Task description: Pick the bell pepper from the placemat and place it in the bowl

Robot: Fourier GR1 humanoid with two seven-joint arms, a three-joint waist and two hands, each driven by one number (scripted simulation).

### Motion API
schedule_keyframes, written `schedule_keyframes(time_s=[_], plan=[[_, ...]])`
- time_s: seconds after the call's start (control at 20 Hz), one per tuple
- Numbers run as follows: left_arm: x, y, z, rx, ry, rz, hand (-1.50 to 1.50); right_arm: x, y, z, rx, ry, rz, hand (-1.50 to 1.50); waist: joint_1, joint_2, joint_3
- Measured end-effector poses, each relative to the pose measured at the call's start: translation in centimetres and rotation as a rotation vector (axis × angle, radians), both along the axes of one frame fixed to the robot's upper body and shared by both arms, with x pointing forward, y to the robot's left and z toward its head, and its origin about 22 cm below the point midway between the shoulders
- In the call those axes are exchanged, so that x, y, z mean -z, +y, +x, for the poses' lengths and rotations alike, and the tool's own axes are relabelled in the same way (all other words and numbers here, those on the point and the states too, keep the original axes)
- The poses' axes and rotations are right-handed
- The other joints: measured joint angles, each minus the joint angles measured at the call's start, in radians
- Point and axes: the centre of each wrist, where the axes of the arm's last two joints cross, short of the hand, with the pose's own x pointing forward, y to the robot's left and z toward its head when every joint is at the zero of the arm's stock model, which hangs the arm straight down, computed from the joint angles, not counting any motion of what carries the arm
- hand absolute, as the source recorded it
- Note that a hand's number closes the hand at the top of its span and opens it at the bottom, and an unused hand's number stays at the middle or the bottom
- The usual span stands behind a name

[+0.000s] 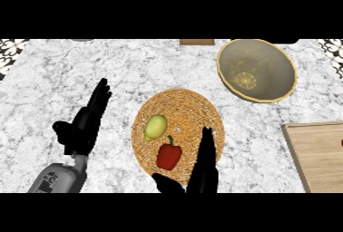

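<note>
Flanking bell pepper (pixel 169 156); straight-fingered right hand (pixel 203 171)

The table (pixel 100 59) is white marble veined with grey. The placemat (pixel 194 106) is a straw-gold weave, on it a red bell pepper (pixel 169 156) with a green stem and a pale yellow-green fruit (pixel 155 127). Beyond the placemat, the bowl (pixel 264 63) is dull olive, gold-rimmed.

I observe a kitchen: marble-patterned counter (pixel 134 63); wooden cutting board (pixel 318 154) at its right edge; woven placemat (pixel 191 106) carrying a bell pepper (pixel 169 156); a bowl (pixel 268 59) standing apart
</note>
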Motion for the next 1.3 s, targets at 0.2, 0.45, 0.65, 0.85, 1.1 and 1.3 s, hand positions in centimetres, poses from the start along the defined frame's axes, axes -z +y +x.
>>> schedule_keyframes(time_s=[0.2, 0.45, 0.65, 0.85, 1.1, 1.3], plan=[[-0.2, -0.4, 0.1, 0.001, -0.001, -0.001, 0.0, 0.7, -0.2, 0.5, 0.027, 0.057, -0.036, -1.5, -0.003, -0.001, 0.0], [-0.1, -0.6, -0.3, 0.006, -0.004, -0.001, 0.0, 1.5, 0.2, 0.9, 0.016, 0.097, -0.039, -1.5, 0.001, -0.001, 0.0], [0.2, -0.2, -0.5, 0.004, -0.005, 0.001, 0.0, 1.6, 1.1, 1.9, -0.032, 0.102, -0.05, 1.5, 0.004, -0.001, 0.0], [0.3, 0.1, -0.4, 0.0, -0.002, 0.002, 0.0, 1.9, 1.5, 2.3, -0.083, 0.102, -0.098, 1.5, 0.001, -0.005, -0.002], [-0.1, 0.5, 0.2, 0.011, -0.002, 0.001, 0.0, 2.4, 1.9, 2.6, -0.136, 0.068, -0.117, 1.5, 0.004, -0.009, -0.004], [-0.1, -0.3, 0.1, 0.018, -0.009, -0.002, 0.0, 1.3, 2.2, 1.3, -0.229, 0.083, -0.054, 1.5, 0.009, -0.002, -0.003]])
